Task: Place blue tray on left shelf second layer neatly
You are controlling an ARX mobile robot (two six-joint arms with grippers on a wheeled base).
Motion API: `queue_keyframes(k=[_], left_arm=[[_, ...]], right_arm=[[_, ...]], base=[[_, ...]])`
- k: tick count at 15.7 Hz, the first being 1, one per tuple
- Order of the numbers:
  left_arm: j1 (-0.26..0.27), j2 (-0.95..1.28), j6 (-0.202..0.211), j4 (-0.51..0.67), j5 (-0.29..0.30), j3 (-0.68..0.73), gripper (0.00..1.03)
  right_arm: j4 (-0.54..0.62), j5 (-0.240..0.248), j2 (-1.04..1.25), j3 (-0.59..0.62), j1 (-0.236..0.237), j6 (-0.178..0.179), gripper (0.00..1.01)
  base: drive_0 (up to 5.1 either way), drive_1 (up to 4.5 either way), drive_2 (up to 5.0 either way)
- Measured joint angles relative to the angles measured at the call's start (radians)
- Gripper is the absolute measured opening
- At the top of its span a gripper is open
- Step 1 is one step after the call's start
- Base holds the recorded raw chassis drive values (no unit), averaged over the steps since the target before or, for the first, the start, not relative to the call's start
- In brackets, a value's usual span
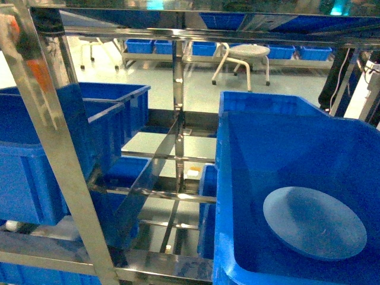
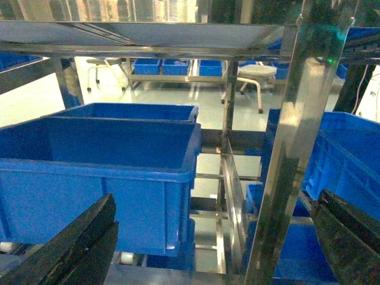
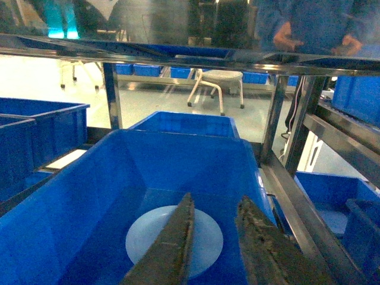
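The pale blue tray [image 1: 314, 222] lies flat on the floor of a deep-blue crate [image 1: 249, 154] on the right rack. In the right wrist view the blue tray [image 3: 145, 237] shows below my right gripper [image 3: 216, 199], which hovers above the crate with a narrow gap between its fingers and nothing in them. My left gripper [image 2: 217, 199] is wide open and empty, facing the left shelf [image 1: 65, 160] from the front. The tier at its level holds two deep-blue crates [image 2: 101, 172]. I cannot tell which tier is the second layer. Neither gripper shows in the head view.
A shiny steel upright [image 2: 291, 148] stands just in front of the left gripper, between the two racks. Thin rails [image 1: 151, 193] run between the tiers. More blue crates [image 3: 332, 190] sit lower right. A white stool [image 1: 246, 59] stands on the floor behind.
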State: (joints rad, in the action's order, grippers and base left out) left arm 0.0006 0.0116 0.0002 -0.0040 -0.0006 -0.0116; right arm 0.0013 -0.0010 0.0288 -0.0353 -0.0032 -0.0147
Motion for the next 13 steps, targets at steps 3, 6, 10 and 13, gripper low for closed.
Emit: queue_keyframes(k=[3, 6, 10, 13], left_arm=[[0.0, 0.0, 0.0, -0.001, 0.0, 0.0, 0.98], [0.0, 0.0, 0.0, 0.0, 0.0, 0.0, 0.98], [0.0, 0.0, 0.0, 0.0, 0.0, 0.0, 0.98], [0.0, 0.0, 0.0, 0.0, 0.0, 0.0, 0.98]], right_arm=[[-0.003, 0.003, -0.024, 0.022, 0.003, 0.004, 0.02], [-0.006, 0.001, -0.024, 0.022, 0.003, 0.004, 0.02], [-0.007, 0.001, -0.024, 0.022, 0.003, 0.004, 0.31], [-0.006, 0.001, -0.024, 0.022, 0.003, 0.004, 0.7]], base=[[0.0, 0.0, 0.0], [0.0, 0.0, 0.0], [0.0, 0.0, 0.0], [0.0, 0.0, 0.0]])
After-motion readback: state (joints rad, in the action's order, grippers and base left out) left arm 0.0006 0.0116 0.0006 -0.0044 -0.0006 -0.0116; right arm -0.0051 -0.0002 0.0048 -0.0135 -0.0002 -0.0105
